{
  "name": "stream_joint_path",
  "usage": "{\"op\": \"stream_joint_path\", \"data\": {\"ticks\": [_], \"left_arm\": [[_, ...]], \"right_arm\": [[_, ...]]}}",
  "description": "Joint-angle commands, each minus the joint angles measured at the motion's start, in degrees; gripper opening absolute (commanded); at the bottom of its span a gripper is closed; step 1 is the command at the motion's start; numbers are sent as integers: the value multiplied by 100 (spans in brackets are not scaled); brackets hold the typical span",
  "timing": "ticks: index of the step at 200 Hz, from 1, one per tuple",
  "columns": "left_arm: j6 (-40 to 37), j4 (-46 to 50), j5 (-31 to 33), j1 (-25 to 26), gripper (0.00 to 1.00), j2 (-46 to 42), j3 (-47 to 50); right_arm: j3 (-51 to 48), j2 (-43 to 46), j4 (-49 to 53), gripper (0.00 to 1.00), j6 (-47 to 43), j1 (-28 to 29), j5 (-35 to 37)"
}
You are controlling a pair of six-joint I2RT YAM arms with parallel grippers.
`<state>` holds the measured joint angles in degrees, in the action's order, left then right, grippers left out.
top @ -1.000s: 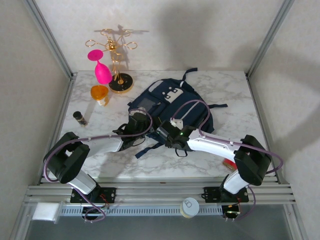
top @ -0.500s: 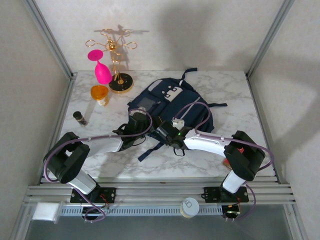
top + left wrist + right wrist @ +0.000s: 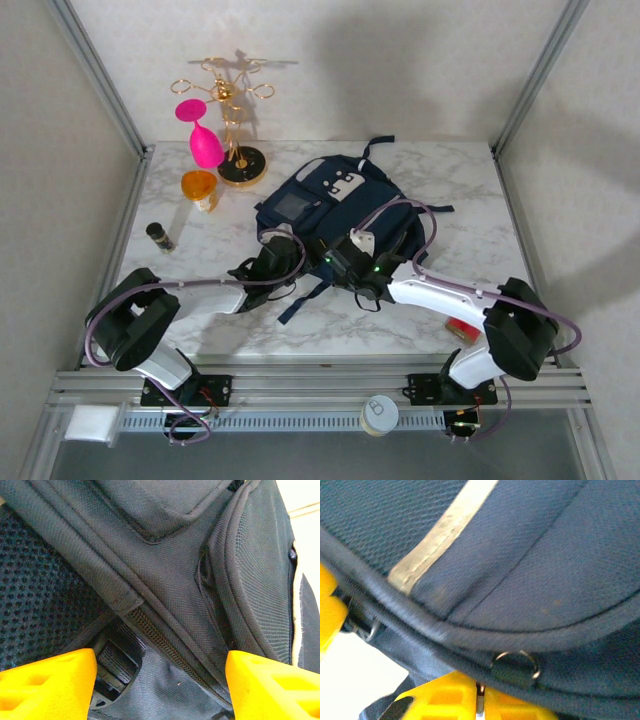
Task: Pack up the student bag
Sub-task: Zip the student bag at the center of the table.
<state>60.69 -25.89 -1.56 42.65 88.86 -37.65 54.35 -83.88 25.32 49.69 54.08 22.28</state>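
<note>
The student bag [image 3: 345,195], a navy backpack with pale trim and a white patch, lies in the middle of the marble table. My left gripper [image 3: 268,264] rests at its near left corner, open. In the left wrist view its yellow fingers [image 3: 47,685] stand wide apart over the student bag [image 3: 165,565], with a zipper line and a black buckle [image 3: 117,662] between them. My right gripper [image 3: 342,262] is at the bag's near edge. Its yellow fingers [image 3: 445,700] are pressed together on a thin metal zipper pull [image 3: 479,702], just below a small ring [image 3: 516,664] on the bag's seam.
At the back left stand a gold wire rack [image 3: 232,120], a pink goblet [image 3: 205,142] and an orange cup [image 3: 200,188]. A small dark bottle [image 3: 159,236] lies near the left edge. A red object [image 3: 462,327] sits under the right arm.
The right arm's elbow has swung out to the right and its gripper has shifted slightly along the bag's near edge. The left gripper has slid a little towards the near side.
</note>
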Motion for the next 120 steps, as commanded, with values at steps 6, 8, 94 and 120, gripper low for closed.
{"op": "stream_joint_path", "data": {"ticks": [6,8,94,120], "left_arm": [[469,-483,468,53,66,255,20],[470,-475,500,46,66,272,3],[87,135,1408,-321,19,335,-392],[-391,365,904,-714,17,300,-514]], "right_arm": [[31,220,295,6,-549,-48,-272],[38,217,326,6,-555,-54,-269],[-346,838,1068,0,-793,-437,96],[-340,992,1350,0,-1123,-492,497]]}}
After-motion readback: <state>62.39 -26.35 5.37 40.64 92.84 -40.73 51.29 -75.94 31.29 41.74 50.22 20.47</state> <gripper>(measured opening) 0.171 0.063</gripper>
